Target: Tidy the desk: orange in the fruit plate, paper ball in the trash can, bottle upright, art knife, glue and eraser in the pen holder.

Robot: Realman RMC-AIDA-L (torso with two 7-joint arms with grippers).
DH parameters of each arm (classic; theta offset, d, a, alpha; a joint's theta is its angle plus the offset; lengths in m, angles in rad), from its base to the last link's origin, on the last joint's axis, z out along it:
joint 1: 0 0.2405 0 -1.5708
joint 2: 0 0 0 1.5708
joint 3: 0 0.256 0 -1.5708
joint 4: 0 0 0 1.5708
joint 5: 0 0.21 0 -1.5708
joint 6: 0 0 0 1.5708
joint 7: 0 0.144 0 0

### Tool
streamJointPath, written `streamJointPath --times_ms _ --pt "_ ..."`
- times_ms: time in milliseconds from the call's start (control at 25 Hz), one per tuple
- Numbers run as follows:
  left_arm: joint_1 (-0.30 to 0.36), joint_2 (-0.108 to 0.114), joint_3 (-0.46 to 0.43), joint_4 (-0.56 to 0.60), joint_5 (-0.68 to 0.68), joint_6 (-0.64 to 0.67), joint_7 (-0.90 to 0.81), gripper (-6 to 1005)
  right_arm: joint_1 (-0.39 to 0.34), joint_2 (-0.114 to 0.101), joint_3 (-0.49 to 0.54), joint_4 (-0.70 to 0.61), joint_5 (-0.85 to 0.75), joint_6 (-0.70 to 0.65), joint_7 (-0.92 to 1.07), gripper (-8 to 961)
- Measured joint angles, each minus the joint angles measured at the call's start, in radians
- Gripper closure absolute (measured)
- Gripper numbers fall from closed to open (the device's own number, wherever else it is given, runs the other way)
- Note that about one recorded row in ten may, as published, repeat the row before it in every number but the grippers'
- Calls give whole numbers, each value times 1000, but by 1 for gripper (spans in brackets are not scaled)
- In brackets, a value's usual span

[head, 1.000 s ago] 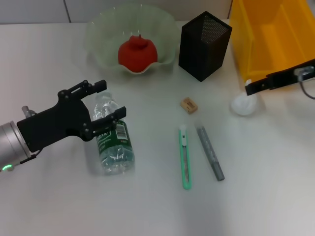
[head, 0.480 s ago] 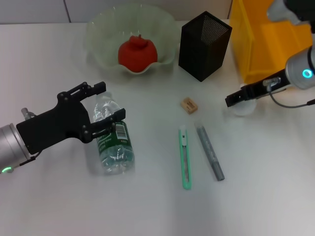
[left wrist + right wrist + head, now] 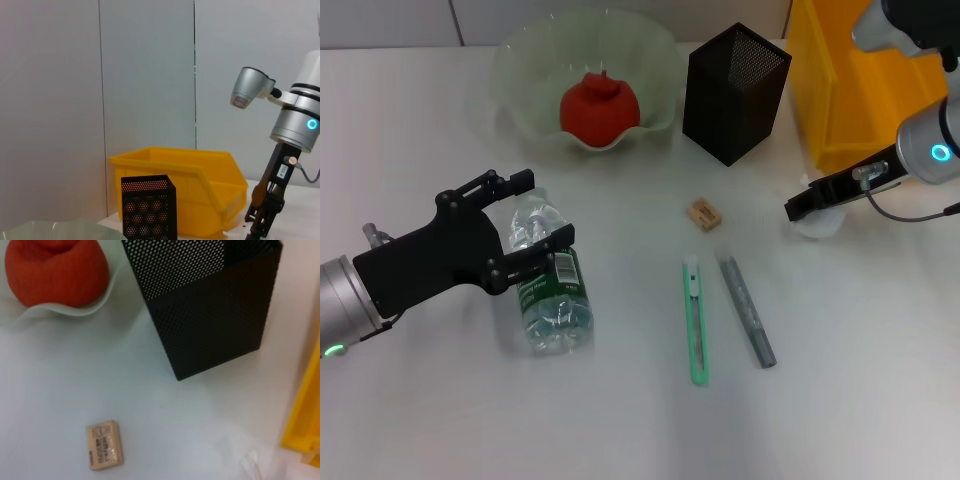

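- My left pincer [image 3: 532, 212] stays put, fingers apart astride the neck of the lying bottle [image 3: 549, 283].
- Orange [image 3: 599, 106] sits in the fruit plate [image 3: 520, 80]; eraser [image 3: 703, 214], art knife [image 3: 696, 320] and glue [image 3: 747, 309] lie unmoved on the surface [image 3: 840, 380].
- My right pincer [image 3: 800, 208] has edged slightly leftward over the paper ball [image 3: 817, 222], near the yellow trash can [image 3: 830, 70]; I cannot tell its finger state.

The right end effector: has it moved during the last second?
Yes. The right end effector moved leftward, away from the yellow plastic bin, over the white paper ball.
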State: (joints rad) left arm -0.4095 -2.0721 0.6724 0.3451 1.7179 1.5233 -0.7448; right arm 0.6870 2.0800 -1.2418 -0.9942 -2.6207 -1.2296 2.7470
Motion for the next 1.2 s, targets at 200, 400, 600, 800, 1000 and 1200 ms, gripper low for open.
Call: streamJointPath --times_ms 200,400,600,800,1000,1200 --pt "0 0 -4 -15 -1 -1 22 195 -36 3 5 -97 15 -57 0 396" --pt "0 1 -4 -15 -2 2 22 195 -105 0 52 -415 68 -181 1 410" --pt "0 1 -4 -16 -2 2 22 195 -110 -9 197 -586 39 -183 -25 411" --pt "-2 1 -4 -17 -1 1 22 195 -71 -31 298 -498 11 -38 -128 411" --pt "-6 1 -4 -18 -1 1 22 195 15 -67 331 -246 25 89 -175 409" --pt "-11 0 -4 -18 -3 6 22 194 44 -75 332 -148 23 132 -193 363"
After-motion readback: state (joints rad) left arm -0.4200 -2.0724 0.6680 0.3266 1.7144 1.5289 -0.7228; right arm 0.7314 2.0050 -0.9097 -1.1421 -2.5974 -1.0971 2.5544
